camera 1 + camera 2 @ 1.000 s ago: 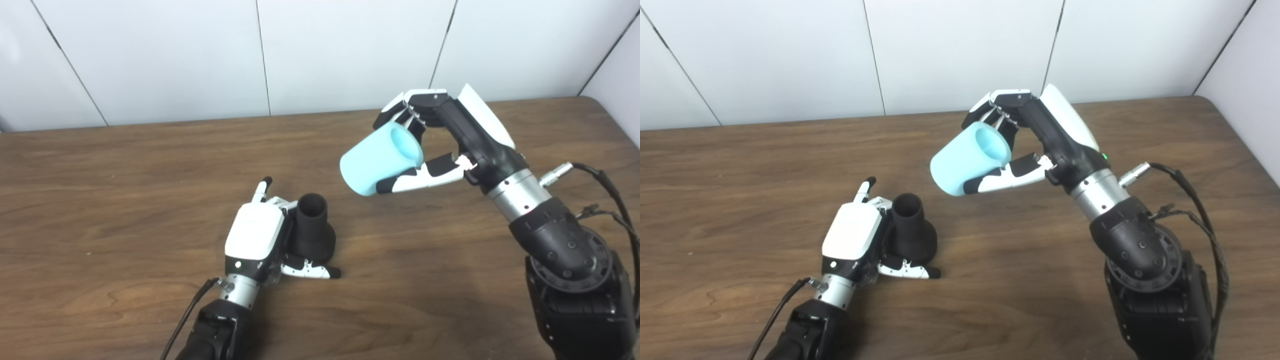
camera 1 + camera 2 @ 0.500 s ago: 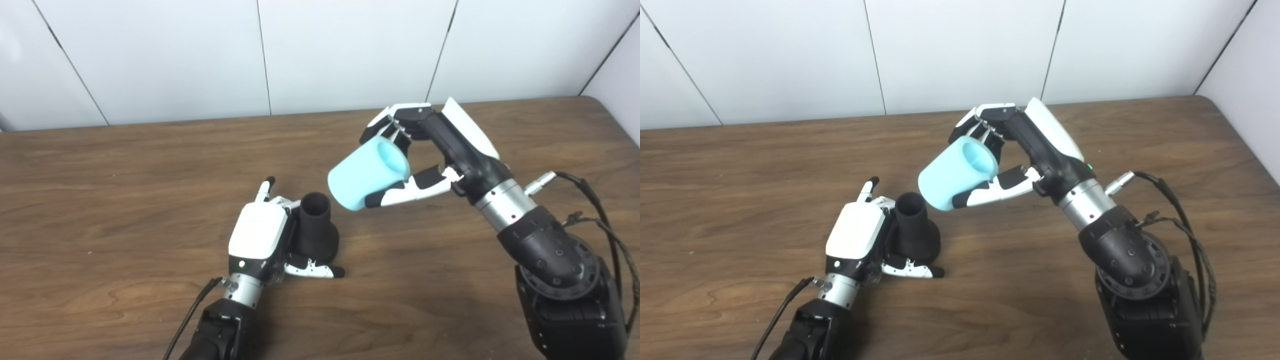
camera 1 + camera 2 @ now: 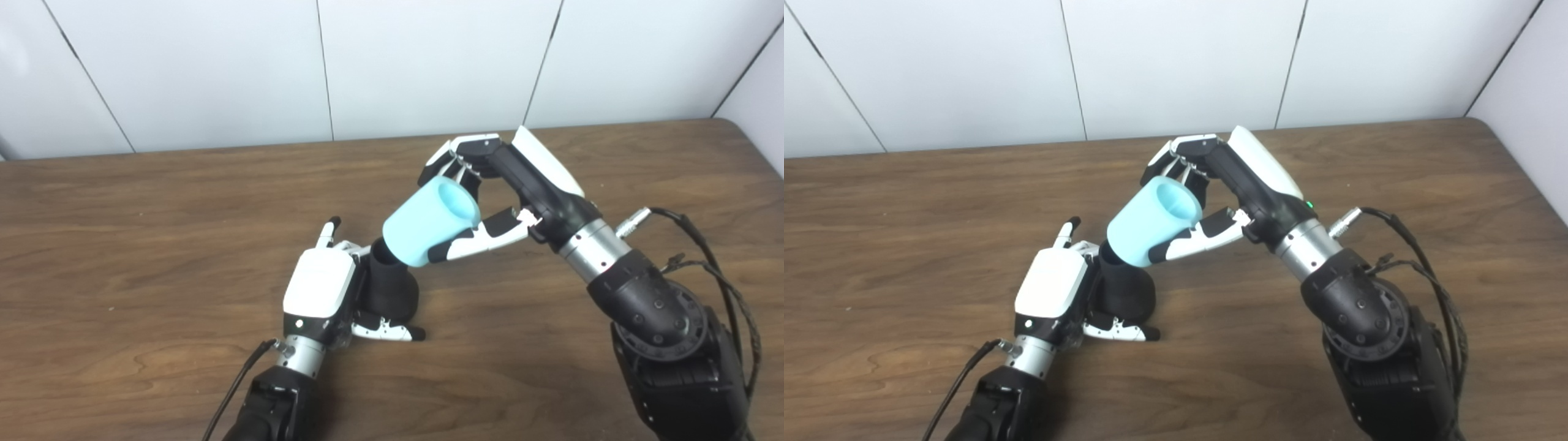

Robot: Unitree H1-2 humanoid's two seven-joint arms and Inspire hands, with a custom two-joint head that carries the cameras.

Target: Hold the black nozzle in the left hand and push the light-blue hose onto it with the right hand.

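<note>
The black nozzle (image 3: 392, 286) stands upright on its flared base on the wooden table (image 3: 122, 233), with my left hand (image 3: 321, 288) shut around its lower body. My right hand (image 3: 490, 196) is shut on the light-blue hose (image 3: 429, 222), a short wide tube held tilted. The hose's lower end covers the nozzle's top rim, so I cannot tell whether the two touch. In the right eye view the hose (image 3: 1150, 223) hangs just over the nozzle (image 3: 1124, 288) as well.
Cables (image 3: 704, 245) trail from my right forearm on the right side. White wall panels (image 3: 392, 61) rise behind the table's far edge. The table's rounded back right corner (image 3: 735, 125) lies well clear of the right arm.
My right hand has carried the hose down and to the left, from well clear of the nozzle to right over its top. The left hand and nozzle have stayed in place.
</note>
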